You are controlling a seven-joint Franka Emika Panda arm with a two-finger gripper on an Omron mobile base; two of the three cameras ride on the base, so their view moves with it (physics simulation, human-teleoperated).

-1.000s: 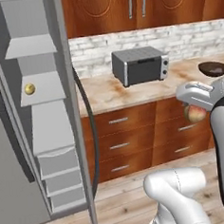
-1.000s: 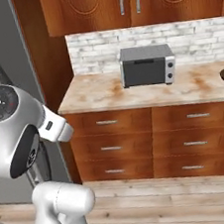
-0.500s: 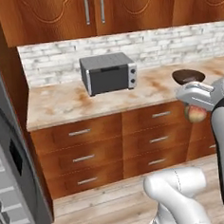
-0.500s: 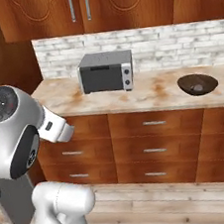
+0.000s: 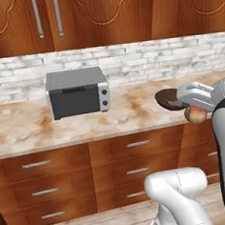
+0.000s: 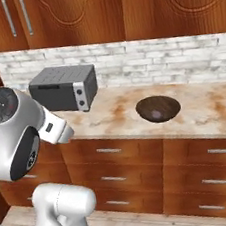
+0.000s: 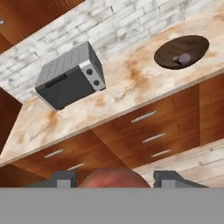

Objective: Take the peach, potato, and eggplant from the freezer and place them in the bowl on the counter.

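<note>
1. Since a second ago my base has swung round: the freezer has slid out of both base views and the counter now fills them.
2. My gripper is clamped on the peach, fingers pressed to either side of it.
3. I carry the peach in the air before the counter's front edge, still well short of the bowl.
4. A small purplish lump lies in the bowl.
5. The toaster oven stands well to the bowl's left.

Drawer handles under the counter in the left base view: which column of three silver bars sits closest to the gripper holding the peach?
The middle column, below the counter, lies nearer the gripper and peach than the column under the toaster oven.
</note>
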